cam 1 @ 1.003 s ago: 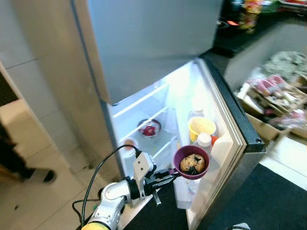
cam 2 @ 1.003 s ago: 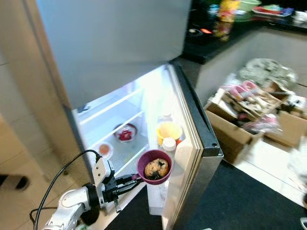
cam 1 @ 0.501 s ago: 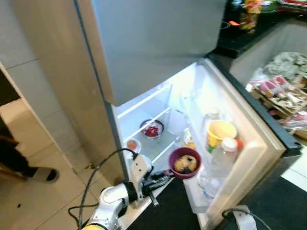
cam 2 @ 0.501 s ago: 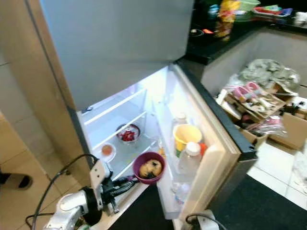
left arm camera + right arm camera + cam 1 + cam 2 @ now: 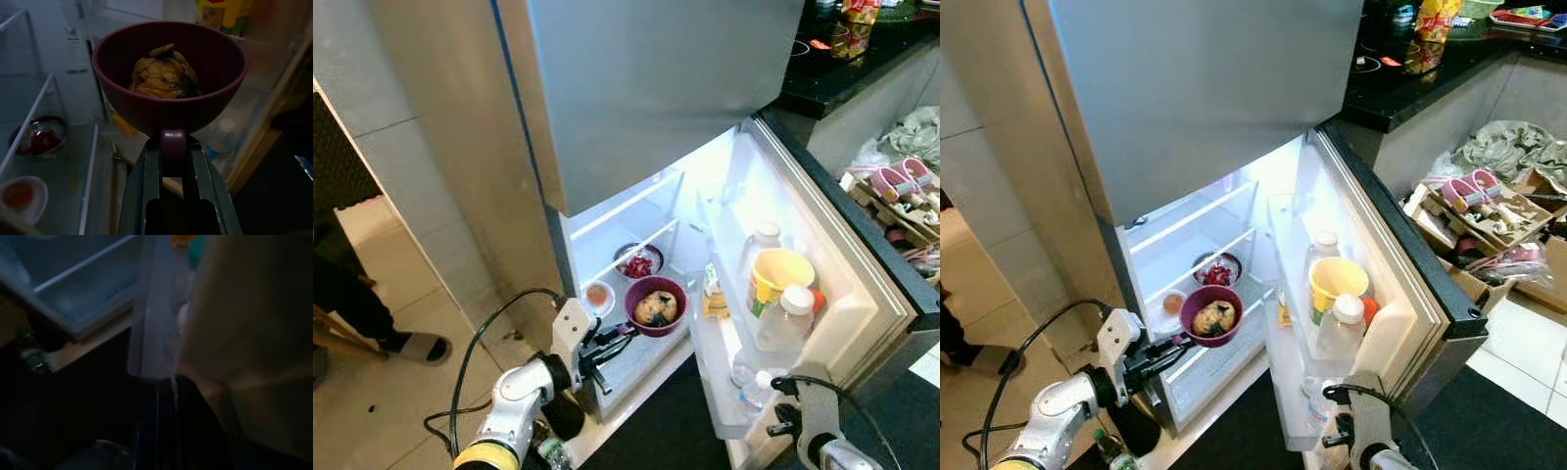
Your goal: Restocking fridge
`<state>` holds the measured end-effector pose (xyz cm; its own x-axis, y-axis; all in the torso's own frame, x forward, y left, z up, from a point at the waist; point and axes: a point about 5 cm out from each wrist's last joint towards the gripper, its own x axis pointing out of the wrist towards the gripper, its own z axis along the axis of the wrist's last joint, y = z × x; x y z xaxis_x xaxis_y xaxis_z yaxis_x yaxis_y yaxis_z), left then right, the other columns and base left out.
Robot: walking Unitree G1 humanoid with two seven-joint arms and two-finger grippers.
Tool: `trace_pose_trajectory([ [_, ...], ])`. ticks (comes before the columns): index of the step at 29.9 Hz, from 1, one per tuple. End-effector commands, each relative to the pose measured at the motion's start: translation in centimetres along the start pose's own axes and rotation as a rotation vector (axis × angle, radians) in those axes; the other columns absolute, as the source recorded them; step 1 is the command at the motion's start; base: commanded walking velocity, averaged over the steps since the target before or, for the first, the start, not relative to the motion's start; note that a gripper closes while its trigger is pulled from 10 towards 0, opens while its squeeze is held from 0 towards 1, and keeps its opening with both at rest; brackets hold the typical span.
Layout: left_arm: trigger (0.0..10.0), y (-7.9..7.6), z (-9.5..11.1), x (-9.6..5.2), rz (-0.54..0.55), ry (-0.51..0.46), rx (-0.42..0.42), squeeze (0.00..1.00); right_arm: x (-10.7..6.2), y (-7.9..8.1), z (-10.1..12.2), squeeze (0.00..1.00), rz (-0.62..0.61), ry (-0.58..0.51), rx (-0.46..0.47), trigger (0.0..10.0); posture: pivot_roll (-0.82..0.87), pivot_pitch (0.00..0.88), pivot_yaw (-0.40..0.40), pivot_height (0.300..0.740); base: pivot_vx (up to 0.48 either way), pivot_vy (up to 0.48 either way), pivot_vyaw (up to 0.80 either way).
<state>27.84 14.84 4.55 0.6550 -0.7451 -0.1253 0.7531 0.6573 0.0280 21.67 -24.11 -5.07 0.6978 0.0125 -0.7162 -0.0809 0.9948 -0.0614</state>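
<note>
The landmark is the fridge (image 5: 607, 137), whose lower door (image 5: 822, 284) stands open toward the robot's right.

The left gripper (image 5: 168, 147) is clamped on the short handle stub of a maroon bowl (image 5: 655, 305). Both black fingers (image 5: 142, 181) press the stub from either side. The bowl holds a browned piece of food (image 5: 164, 76) and sits upright, level, in the air at the front of the fridge's lit lower compartment, above the front edge of the glass shelf (image 5: 636, 338). Whether the bowl touches the shelf cannot be determined.

Inside the fridge, behind the maroon bowl, a small glass bowl with red contents (image 5: 639, 262) rests on the shelf. A small white dish with an orange centre (image 5: 597, 295) rests on the same shelf, nearer the fridge's hinge-free side wall.

The door racks of the fridge carry a yellow cup (image 5: 781, 274), a clear bottle with a white cap (image 5: 781, 318) in front of it, a second capped bottle (image 5: 759, 245) behind it, and a small yellow-labelled bottle (image 5: 712, 294) at the inner end of the rack.

The right gripper (image 5: 166, 396) is at the lower outer edge of the open fridge door, beside the bottom door rack. Its fingers lie close together; whether they grip anything cannot be determined in the dark wrist view.

A black cable (image 5: 484, 333) loops from the left arm (image 5: 524, 387) in front of the fridge's base.
</note>
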Motion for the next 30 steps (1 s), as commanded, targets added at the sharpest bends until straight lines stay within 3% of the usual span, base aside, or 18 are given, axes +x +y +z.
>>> trace_pose_trajectory([
  [1, 10.0, 0.4, 0.3, -0.2, 0.006, -0.009, 0.023, 0.0, -0.1, -1.9, 1.5, 0.0, -0.112, -0.046, -0.008, 10.0, -0.02, 0.028, 0.018, 0.74, 0.0, 0.0, 0.0],
  [4, 10.0, 0.4, 0.2, -0.2, 0.007, -0.008, 0.025, 0.0, -0.3, -2.8, 1.5, 0.0, -0.168, -0.043, -0.003, 10.0, -0.02, 0.029, 0.016, 0.74, 0.0, 0.0, 0.0],
  [5, 10.0, 0.4, 0.2, -0.2, 0.007, -0.006, 0.026, 0.0, -0.6, -3.8, 1.6, 0.0, -0.228, -0.043, 0.008, 10.0, -0.02, 0.03, 0.017, 0.74, 0.0, 0.0, 0.0],
  [6, 10.0, 0.5, 0.2, -0.3, 0.004, -0.004, 0.031, 0.0, -1.9, -7.2, 1.6, 0.0, -0.403, -0.044, 0.046, 10.0, -0.01, 0.03, 0.017, 0.74, 0.0, 0.0, 0.0],
  [7, 10.0, 0.5, 0.2, -0.3, 0.004, -0.004, 0.031, 0.0, -1.9, -7.2, 1.6, 0.0, -0.403, -0.044, 0.046, 10.0, -0.01, 0.03, 0.017, 0.74, 0.0, 0.0, 0.0],
  [8, 10.0, 0.5, 0.2, -0.4, 0.0, -0.003, 0.033, 0.0, -2.8, -9.1, 1.5, 0.0, -0.495, -0.047, 0.077, 10.0, -0.01, 0.031, 0.017, 0.74, 0.0, 0.0, 0.0],
  [14, 10.0, 0.5, 0.1, -0.5, -0.002, 0.0, 0.035, 0.0, -3.7, -10.3, 0.6, 0.0, -0.548, -0.025, 0.102, 10.0, -0.01, 0.032, 0.016, 0.74, 0.0, 0.0, 0.0],
  [19, 10.0, 0.2, -0.1, -0.3, -0.008, 0.007, 0.033, 0.0, -3.3, -8.7, -1.4, 0.0, -0.501, 0.04, 0.103, 10.0, -0.01, 0.029, 0.014, 0.74, 0.0, 0.0, 0.0],
  [25, 10.0, -0.6, -0.2, 0.5, -0.035, 0.004, 0.028, 0.0, -2.5, -3.7, -5.3, 0.0, -0.327, 0.196, 0.019, 10.0, -0.01, 0.023, 0.022, 0.74, 0.0, 0.0, 0.0],
  [30, 10.0, -0.8, -0.4, 0.7, -0.035, 0.009, 0.026, 0.0, -2.3, -1.7, -6.6, 0.0, -0.254, 0.239, 0.014, 10.0, -0.01, 0.025, 0.027, 0.74, 0.0, 0.0, 0.0],
])
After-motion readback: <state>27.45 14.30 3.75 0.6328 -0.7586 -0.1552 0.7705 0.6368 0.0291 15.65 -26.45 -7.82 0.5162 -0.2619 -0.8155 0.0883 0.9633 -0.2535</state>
